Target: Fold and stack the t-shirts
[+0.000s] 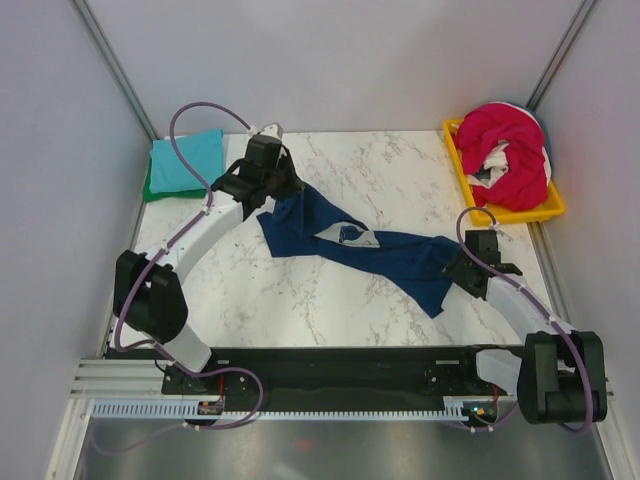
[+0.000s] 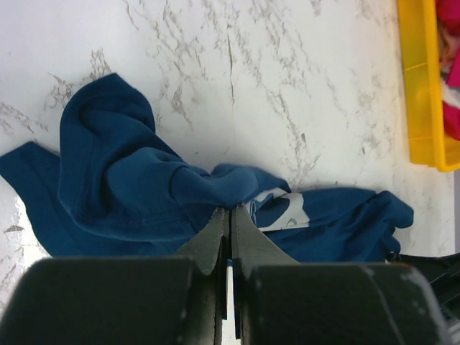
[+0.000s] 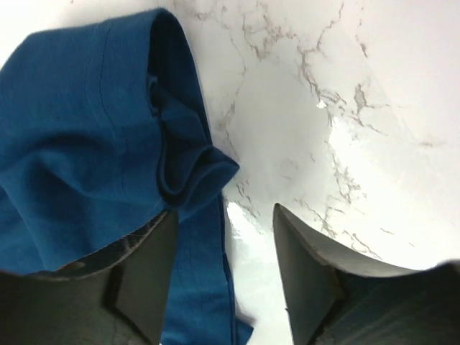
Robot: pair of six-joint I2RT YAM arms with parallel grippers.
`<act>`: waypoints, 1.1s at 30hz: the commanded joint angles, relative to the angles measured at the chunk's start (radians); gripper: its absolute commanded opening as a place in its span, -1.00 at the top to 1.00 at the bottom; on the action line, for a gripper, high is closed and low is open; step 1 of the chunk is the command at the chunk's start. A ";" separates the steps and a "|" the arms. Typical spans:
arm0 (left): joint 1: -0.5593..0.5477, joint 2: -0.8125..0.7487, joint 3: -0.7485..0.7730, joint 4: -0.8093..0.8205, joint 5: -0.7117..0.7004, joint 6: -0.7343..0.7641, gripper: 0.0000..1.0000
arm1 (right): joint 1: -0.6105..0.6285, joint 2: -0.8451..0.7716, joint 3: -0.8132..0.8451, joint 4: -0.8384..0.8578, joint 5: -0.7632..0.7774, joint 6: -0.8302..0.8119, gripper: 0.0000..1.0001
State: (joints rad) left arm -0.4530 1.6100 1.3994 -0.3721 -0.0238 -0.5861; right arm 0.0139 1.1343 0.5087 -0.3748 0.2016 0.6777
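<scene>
The navy blue t-shirt (image 1: 350, 245) lies crumpled in a long diagonal strip across the middle of the marble table, its pale chest print facing up. My left gripper (image 1: 272, 195) is at the shirt's far left end and is shut on a fold of it (image 2: 230, 210). My right gripper (image 1: 457, 270) is open at the shirt's near right end. In the right wrist view the navy cloth (image 3: 79, 122) lies beyond the left finger (image 3: 140, 266) and partway between the jaws, with bare table by the right finger. A folded teal t-shirt (image 1: 188, 158) lies on a green one (image 1: 150, 190) at the back left.
A yellow tray (image 1: 500, 212) at the back right holds bunched magenta-red (image 1: 515, 150) and white (image 1: 495, 158) t-shirts; its rim also shows in the left wrist view (image 2: 420, 79). Grey walls enclose the table on three sides.
</scene>
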 commanded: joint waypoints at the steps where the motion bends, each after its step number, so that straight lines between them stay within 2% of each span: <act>1: 0.000 0.002 -0.013 0.013 0.019 0.035 0.96 | -0.009 0.034 0.025 0.079 0.012 0.003 -0.24; 6: 0.000 0.005 -0.023 0.022 0.042 0.040 0.96 | -0.011 0.099 0.054 0.111 -0.001 -0.010 -0.05; 15: 0.000 0.013 -0.045 0.039 0.045 0.040 0.96 | -0.042 0.142 0.070 0.139 -0.007 -0.023 0.09; 18: 0.002 0.016 -0.048 0.042 0.045 0.040 0.96 | -0.051 0.148 0.071 0.145 -0.013 -0.026 0.23; 22: 0.002 0.019 -0.054 0.044 0.042 0.042 0.96 | -0.057 0.162 0.073 0.152 -0.027 -0.032 0.53; 30: 0.004 0.004 -0.057 0.042 0.039 0.048 0.96 | -0.065 0.133 0.096 0.130 -0.028 -0.044 0.92; 33: 0.007 -0.024 -0.053 0.036 0.038 0.049 0.96 | -0.066 0.102 0.125 0.084 -0.025 -0.053 0.95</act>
State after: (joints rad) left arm -0.4526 1.6260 1.3449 -0.3641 0.0097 -0.5777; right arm -0.0444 1.2816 0.5716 -0.2642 0.1703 0.6403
